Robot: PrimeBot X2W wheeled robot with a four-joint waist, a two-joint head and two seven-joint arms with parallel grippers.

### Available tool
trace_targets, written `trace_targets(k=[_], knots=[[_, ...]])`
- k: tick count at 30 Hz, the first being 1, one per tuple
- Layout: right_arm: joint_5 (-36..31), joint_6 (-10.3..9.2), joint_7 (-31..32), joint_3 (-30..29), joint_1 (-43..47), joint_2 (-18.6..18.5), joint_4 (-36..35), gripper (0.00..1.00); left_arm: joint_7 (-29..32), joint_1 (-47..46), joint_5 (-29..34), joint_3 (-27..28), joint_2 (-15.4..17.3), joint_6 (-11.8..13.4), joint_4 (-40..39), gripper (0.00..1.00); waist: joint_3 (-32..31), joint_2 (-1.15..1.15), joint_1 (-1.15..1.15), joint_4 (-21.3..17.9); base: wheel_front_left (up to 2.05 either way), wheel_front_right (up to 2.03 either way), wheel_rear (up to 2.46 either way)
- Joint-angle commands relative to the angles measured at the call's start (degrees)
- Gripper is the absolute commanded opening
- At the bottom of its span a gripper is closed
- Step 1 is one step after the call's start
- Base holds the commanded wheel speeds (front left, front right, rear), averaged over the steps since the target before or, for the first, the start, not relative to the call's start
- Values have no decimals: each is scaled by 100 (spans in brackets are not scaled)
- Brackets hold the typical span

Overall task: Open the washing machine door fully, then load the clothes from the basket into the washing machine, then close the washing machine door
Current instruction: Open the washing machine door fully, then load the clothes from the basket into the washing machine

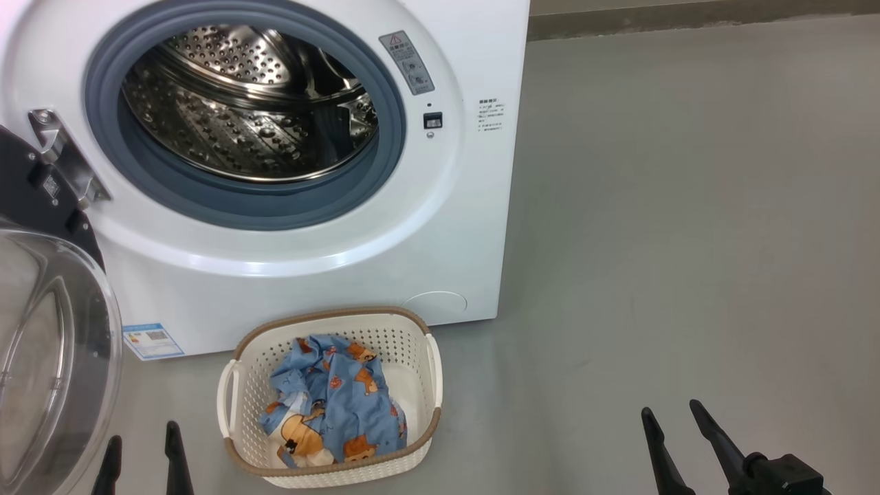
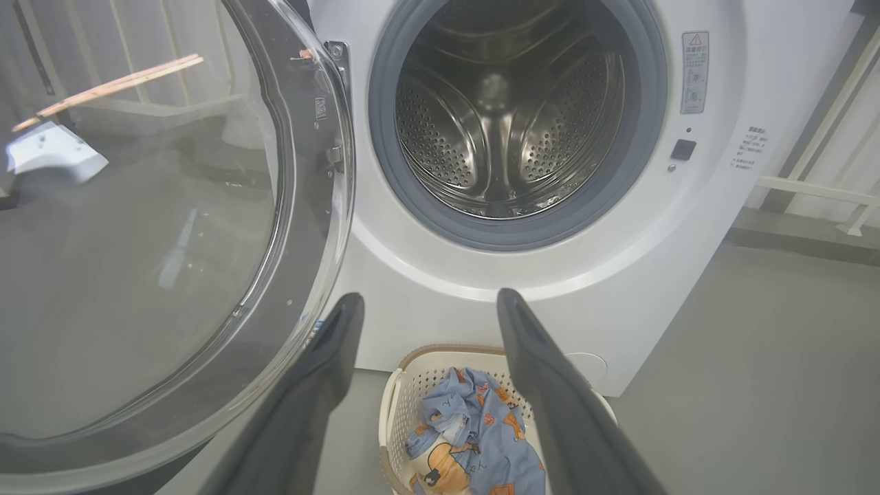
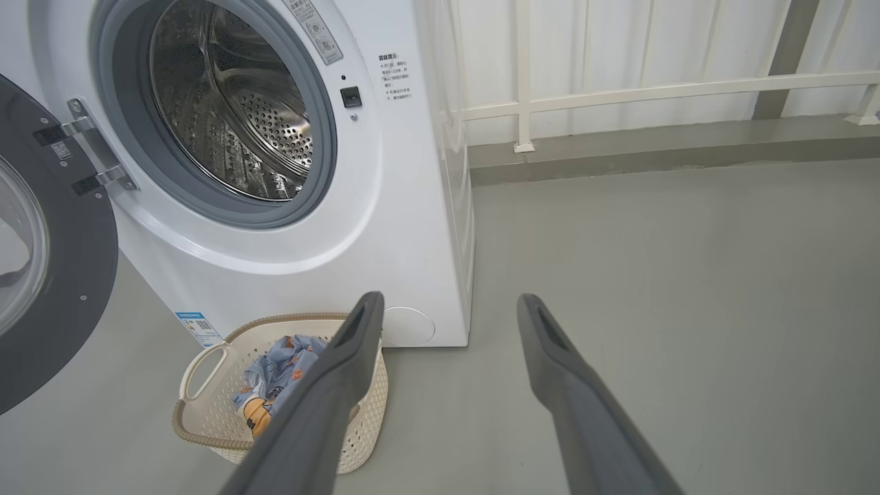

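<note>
Plainly, the washing machine door (image 1: 48, 344) stands swung wide open at the left of the white washing machine (image 1: 440, 227). It hangs from its metal hinge (image 1: 65, 155), and its clear glass bowl bulges toward the robot. The round opening is uncovered, with the grey gasket (image 1: 275, 203) ringing the perforated steel drum (image 1: 254, 110).

The basket (image 1: 399, 337) sits on the grey floor (image 1: 687, 240) just in front of the machine. It is below the opening, a little to the right of the blue label sticker (image 1: 152, 340), and close to the machine's base. The clothes (image 1: 337, 399) lie inside it as a crumpled bundle. They are light blue with orange bears, with a cream and orange patch at the near end, and they reach nearly up to the brown rim.

The left gripper (image 1: 142, 433) hovers low between the door and the basket, its two dark fingers (image 2: 337, 344) spread wide with nothing between them. In its wrist view the fingers point at the machine's front, with the basket below them. The right gripper (image 1: 670, 408) hangs well to the right of the basket over the floor, its fingers likewise wide apart and empty. Neither gripper touches the door, the basket or the clothes.

In the right wrist view a white railing (image 3: 619, 96) runs along the wall beyond the machine.
</note>
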Motion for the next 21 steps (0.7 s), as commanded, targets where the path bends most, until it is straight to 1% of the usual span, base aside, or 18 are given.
trace_targets(k=[1,11,21], knots=[[7,10,-69,123,-79,-54,-159,100,-50,-87,49,220,29,-25,-92,100,0,0,0,0,0,0,0],[17,10,-69,134,-64,-81,-124,100,-51,-89,196,455,-46,-132,43,100,-33,0,0,17,0,0,0],[25,10,-69,160,-59,-96,-125,100,-51,-83,233,431,-58,-141,95,100,-46,0,0,60,0,0,0]])
